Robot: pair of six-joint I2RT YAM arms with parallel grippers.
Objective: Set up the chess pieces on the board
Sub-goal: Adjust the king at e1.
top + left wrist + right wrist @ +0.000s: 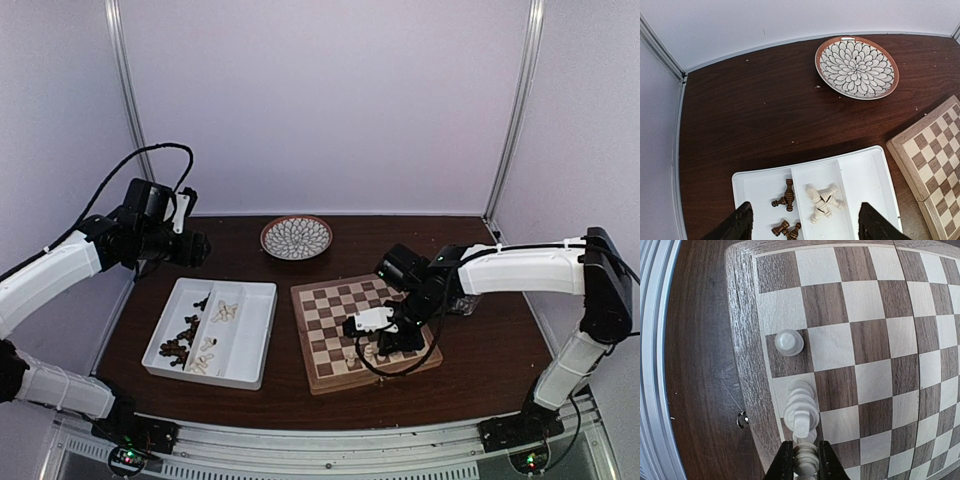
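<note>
Right claw (805,446) pinches a cream piece (805,465) at the board (865,315)'s edge row, just beside a standing cream neighbour (801,410). A crooked release could topple both. The right arm reaches in, wrist bent downward. The left claw (805,207) hangs spread above the tray (875,170) of loose pieces (822,200).

Plain white walls (330,100) close the far side and both flanks, slim aluminium posts (515,110) at the corners. A dark wooden table (490,350) spans between them, a metal rail (330,445) along its near edge.
</note>
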